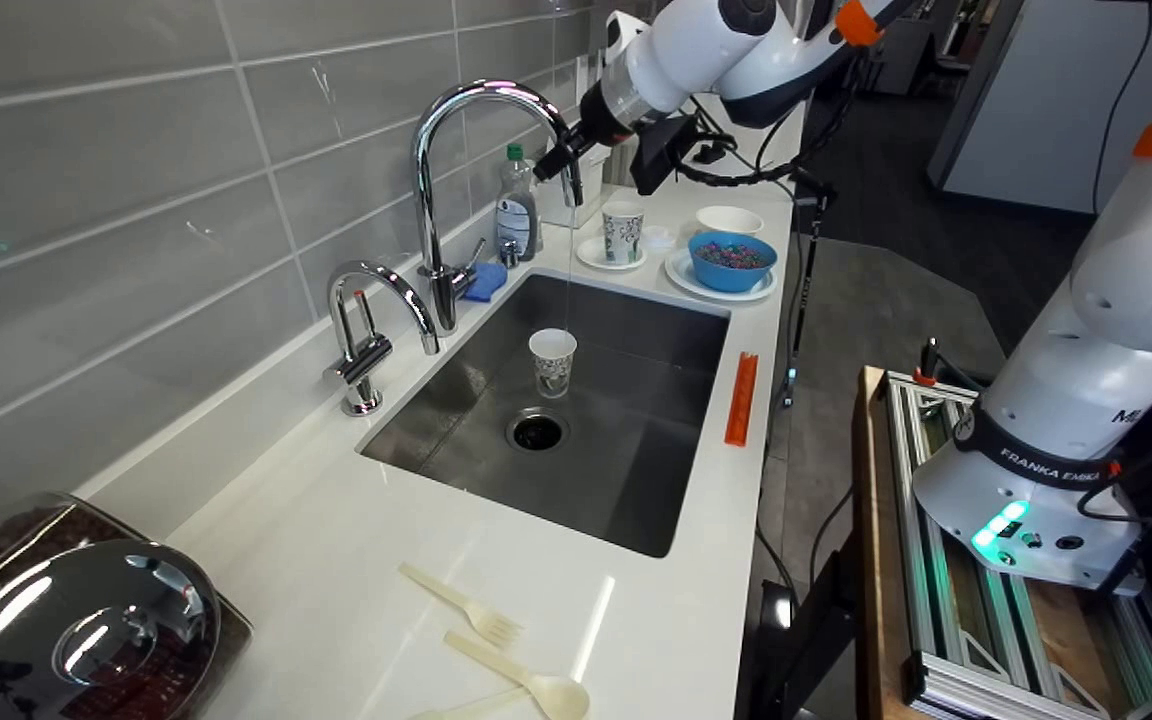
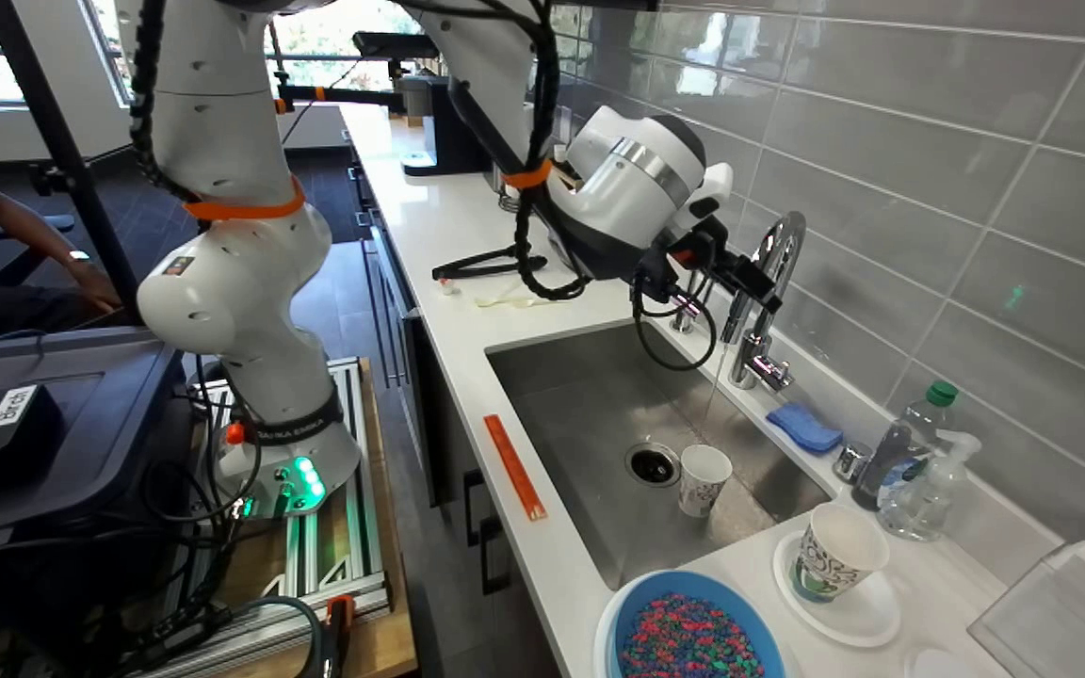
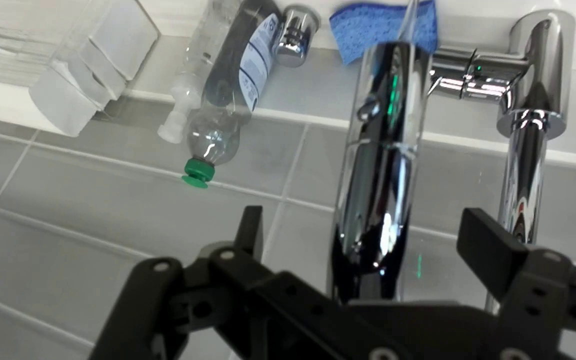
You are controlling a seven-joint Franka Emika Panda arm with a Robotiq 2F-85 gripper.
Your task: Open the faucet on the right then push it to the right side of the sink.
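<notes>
Clearly claw (image 3: 368, 227) gapes, nothing gripped, w/ spout of faucet (image 1: 424, 190) btwn its jaws over sink (image 1: 626, 460), water (image 3: 409, 20) on. Shoving too fast/far could prob. swing that water onto table (image 1: 316, 560).

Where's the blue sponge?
In an exterior view, the blue sponge lies beside the sink, right of the tall faucet and left of the green-capped bottle.
</notes>
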